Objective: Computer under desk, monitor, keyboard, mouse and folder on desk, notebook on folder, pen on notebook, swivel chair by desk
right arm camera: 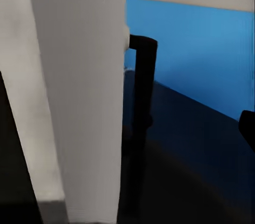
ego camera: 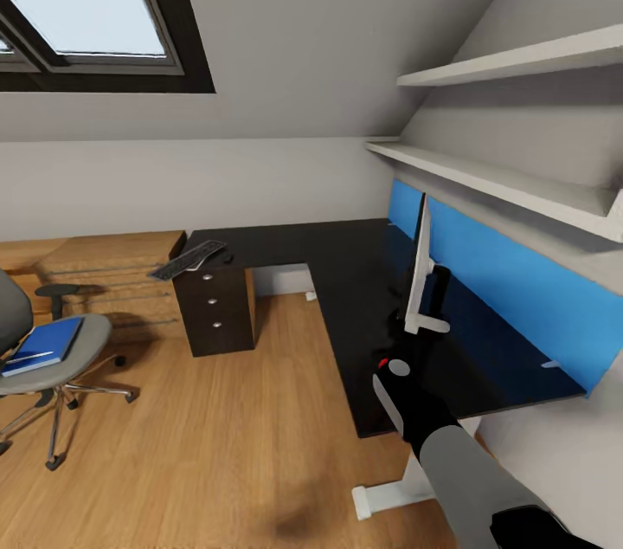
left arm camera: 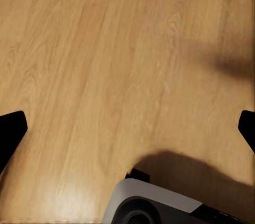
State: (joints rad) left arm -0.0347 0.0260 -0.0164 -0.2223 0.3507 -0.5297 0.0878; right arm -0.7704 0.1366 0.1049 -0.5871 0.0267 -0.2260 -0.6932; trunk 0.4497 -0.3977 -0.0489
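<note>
Nearest, the right arm is seen reaching forward from the lower right of the head view, its claw (ego camera: 391, 369) set at the near end of the monitor (ego camera: 419, 272), just beside that end's lower corner. In the right wrist view the monitor's white back (right arm camera: 79, 91) and black stand (right arm camera: 142, 91) are shown close ahead, with one dark fingertip (right arm camera: 248, 128) at the frame's edge; the claw is judged spread, with nothing pinched. The left claw (left arm camera: 127, 128) is pointed at the wood floor (left arm camera: 79, 49), both fingertips wide apart at the frame's sides, nothing between them.

The monitor is stood upright and edge-on to the head camera on the table (ego camera: 346, 272), its long axis running away from the robot, parallel to the blue wall panel (ego camera: 510, 280). It is already on the table; the right arm is plainly the nearer, and any repositioning would turn on a grip at this near end.

To the left, well apart, the swivel chair (ego camera: 82, 350) is seen carrying the folder (ego camera: 43, 345), with a thin pale stick, probably the pen (ego camera: 28, 355), lying on it; the notebook cannot be made out.

Farthest, the keyboard (ego camera: 186, 259) is shown overhanging the table's far left corner above the drawer unit (ego camera: 215, 311), with a small dark object, possibly the mouse (ego camera: 227, 256), just beside it. Open floor lies between robot and chair.
</note>
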